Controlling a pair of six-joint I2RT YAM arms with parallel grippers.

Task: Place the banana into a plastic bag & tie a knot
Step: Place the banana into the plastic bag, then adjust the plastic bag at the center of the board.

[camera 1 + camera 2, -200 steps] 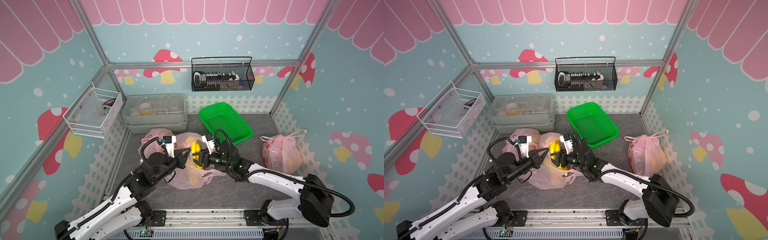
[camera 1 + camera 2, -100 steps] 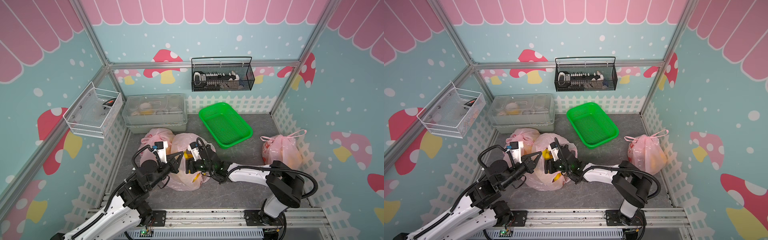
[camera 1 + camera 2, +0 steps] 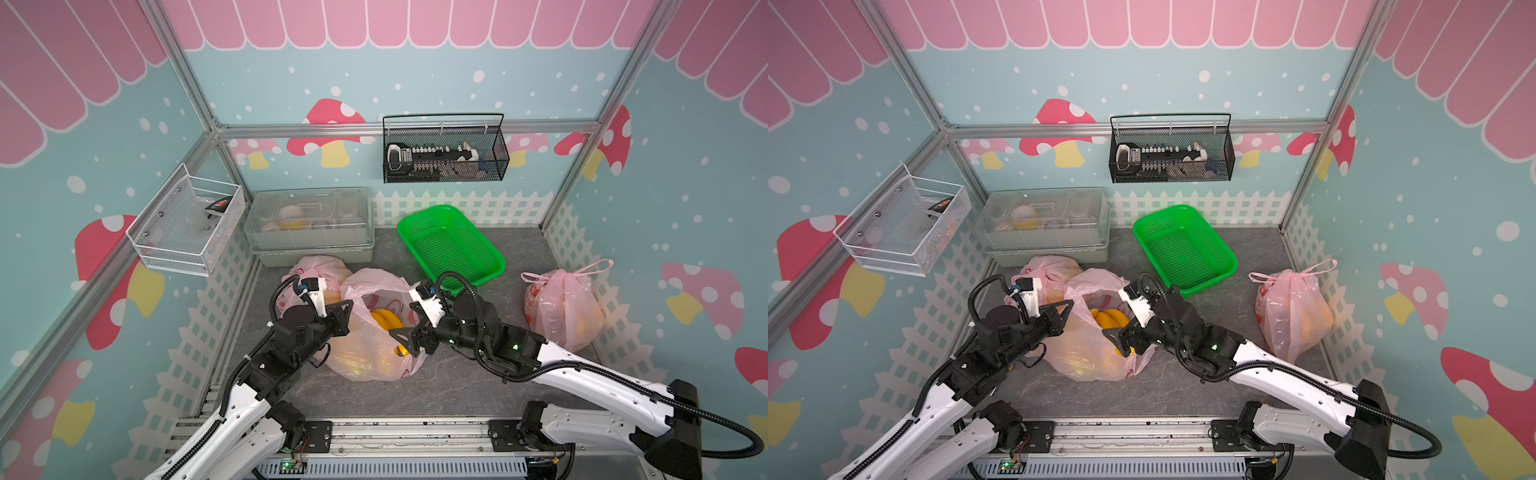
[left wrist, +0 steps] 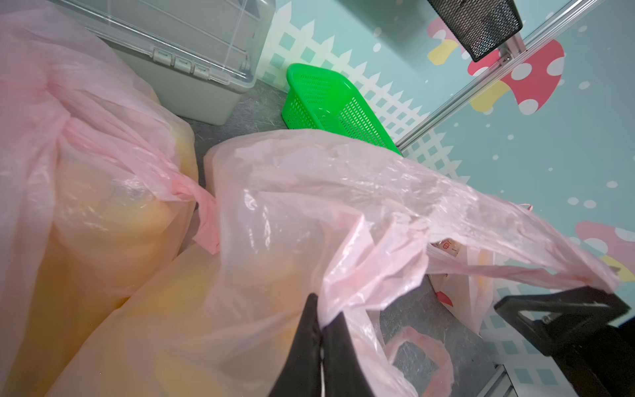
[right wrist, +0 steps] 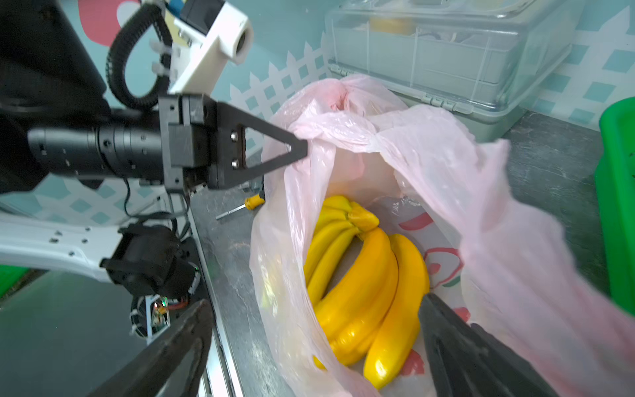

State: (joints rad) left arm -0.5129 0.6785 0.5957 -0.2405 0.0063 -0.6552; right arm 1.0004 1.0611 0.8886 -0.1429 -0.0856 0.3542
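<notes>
A yellow banana [image 3: 384, 318] bunch lies inside the open pink plastic bag [image 3: 374, 353] on the grey floor, seen in both top views; the banana [image 5: 360, 275] fills the bag's mouth in the right wrist view. My left gripper [image 3: 349, 305] is shut on the bag's rim, pinching the film [image 4: 318, 309] and holding that side up. My right gripper [image 3: 401, 343] stands open at the bag's right edge. Its fingers straddle the bag mouth [image 5: 314, 299] and are off the bananas. The bag's loose handle loop [image 4: 419, 354] hangs at its side.
A tied pink bag [image 3: 316, 270] sits just behind the open one and another [image 3: 565, 307] at the right fence. A green basket [image 3: 451, 249] and a clear lidded box [image 3: 311, 224] stand at the back. A small screwdriver [image 5: 252, 202] lies by the bag.
My right gripper opened wider at the bag's edge. My left gripper kept its grip on the rim.
</notes>
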